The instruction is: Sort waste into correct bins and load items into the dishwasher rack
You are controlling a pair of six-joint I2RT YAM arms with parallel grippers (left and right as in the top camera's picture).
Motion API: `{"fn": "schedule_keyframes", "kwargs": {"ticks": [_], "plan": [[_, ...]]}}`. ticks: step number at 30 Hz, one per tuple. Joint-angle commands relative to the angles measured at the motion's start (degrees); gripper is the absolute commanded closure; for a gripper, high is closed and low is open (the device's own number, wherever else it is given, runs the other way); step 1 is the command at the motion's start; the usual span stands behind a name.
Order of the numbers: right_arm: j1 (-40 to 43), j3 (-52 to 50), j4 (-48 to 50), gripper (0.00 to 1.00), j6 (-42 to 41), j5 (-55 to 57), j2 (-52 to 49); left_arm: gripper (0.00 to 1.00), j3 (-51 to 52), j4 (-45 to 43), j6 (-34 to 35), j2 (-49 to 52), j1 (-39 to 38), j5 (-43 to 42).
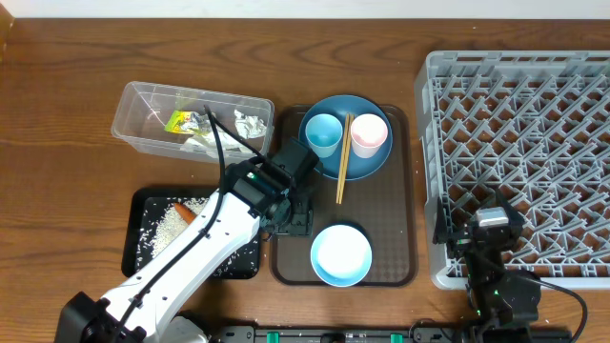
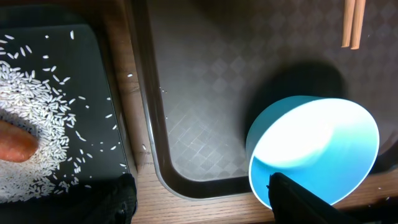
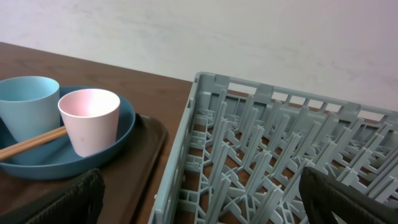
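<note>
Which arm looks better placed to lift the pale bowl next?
Probably left: the open left gripper hangs over the brown tray right beside the bowl; the right gripper sits by the rack, farther off.

The small orange carrot piece (image 2: 12,142) is cut by the left-wrist view's left edge, the wooden chopsticks (image 2: 352,23) by its top. Overhead, the white left arm (image 1: 191,257) hides part of the shallow black rectangular tray (image 1: 141,214).

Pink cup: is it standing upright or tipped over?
Upright: the pink cup stands on its base on the blue plate, its open mouth facing up.
</note>
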State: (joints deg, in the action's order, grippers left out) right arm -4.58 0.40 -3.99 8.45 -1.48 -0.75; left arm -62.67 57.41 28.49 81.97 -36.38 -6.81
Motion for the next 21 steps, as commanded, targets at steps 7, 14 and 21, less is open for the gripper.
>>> {"fn": "schedule_keyframes", "kwargs": {"ticks": [7, 14, 21], "plan": [[0.81, -0.09, -0.15, 0.01, 0.42, -0.04, 0.11, 0.29, 0.26, 0.09, 0.09, 0.0, 0.02, 1.31], [0.81, -0.09, -0.15, 0.01, 0.39, -0.04, 0.11, 0.29, 0.26, -4.46, 0.76, 0.0, 0.02, 1.27], [0.81, -0.09, -0.15, 0.01, 0.42, -0.04, 0.11, 0.29, 0.26, -5.22, 5.22, 0.0, 0.02, -0.26]]}}
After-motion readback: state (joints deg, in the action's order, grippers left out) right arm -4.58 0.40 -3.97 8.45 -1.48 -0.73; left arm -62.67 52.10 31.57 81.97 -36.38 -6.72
